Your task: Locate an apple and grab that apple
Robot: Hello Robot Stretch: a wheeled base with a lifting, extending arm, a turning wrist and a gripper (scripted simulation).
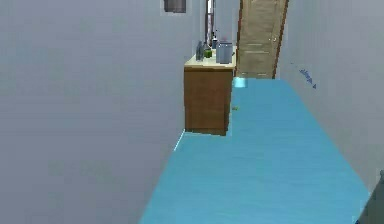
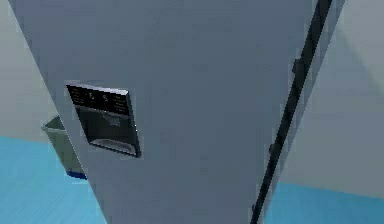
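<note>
Closest to my camera is a tall grey fridge (image 2: 200, 70), taking up most of the arm side view, with a dark seam running down its right part. Next in size is the blue floor (image 1: 270, 150), which stretches away up the forward view between a pale grey wall (image 1: 80, 100) on the left and another pale wall on the right.

A wooden cabinet (image 1: 208, 95) stands against the left wall partway along, and its light tabletop (image 1: 200, 63) carries a few small things. Beyond it, at the far end of the floor, I see a wooden door (image 1: 260, 38).

A grey bin (image 2: 58, 140) stands on the floor just behind the fridge, at the arm side view's left. On the fridge front sits a dark dispenser panel (image 2: 102, 120).

On the tabletop I make out a grey pot (image 1: 225, 52) and, just left of it, a bottle and something green that is too small to make out. A yellow-green speck (image 1: 237, 84) shows at the cabinet's right side, but it is too small for me to name.

The small green thing is on the cabinet's tabletop, well away from the jaws. I cannot tell whether the jaws are released or grasping anything.
</note>
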